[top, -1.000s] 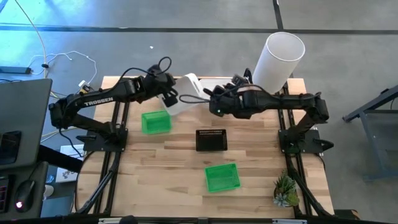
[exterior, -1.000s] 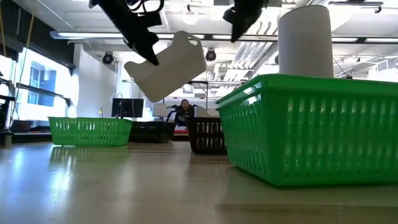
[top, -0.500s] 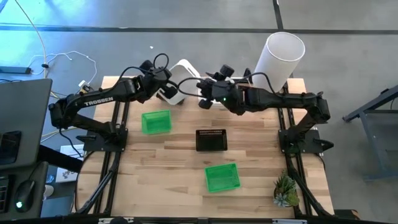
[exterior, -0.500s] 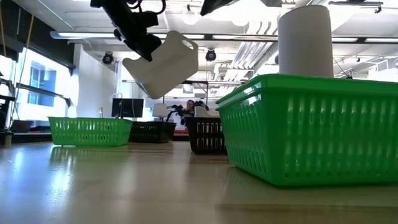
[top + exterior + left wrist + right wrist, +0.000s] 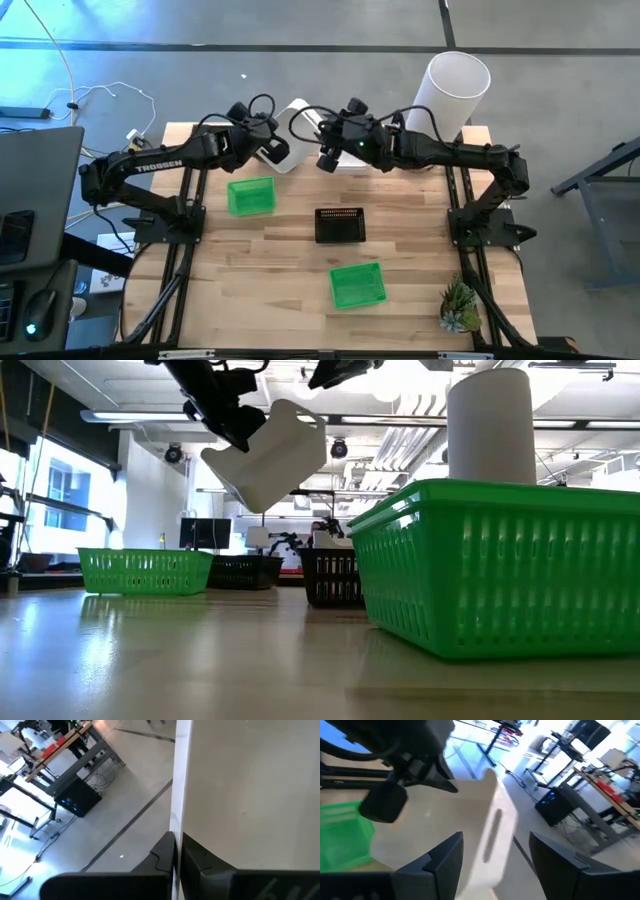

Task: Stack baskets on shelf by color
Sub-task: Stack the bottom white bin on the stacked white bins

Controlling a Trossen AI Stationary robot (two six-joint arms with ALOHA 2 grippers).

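Since the earlier frames the right gripper [image 5: 322, 160] has swung left along the far edge of the table and spread its fingers wide, and the white basket [image 5: 292, 135] has risen a little and tipped in the air. The left gripper [image 5: 262, 148] holds that basket off the table at the far edge, its fingers clenched on one thin wall, as the left wrist view shows edge-on. The right gripper's spread fingers stand either side of the basket's slotted handle end without touching it, so this looks like a hand-over or a two-arm steadying that is just starting. On the table, one green basket [image 5: 250, 196] sits left of centre, a black basket [image 5: 340, 225] lies in the middle and a second green basket [image 5: 357, 284] lies nearer the front. No shelf can be made out in these views, and a pale shape under the right arm may be another white basket, though that is unclear. No stack by colour is visible, so most of the task seems still ahead.
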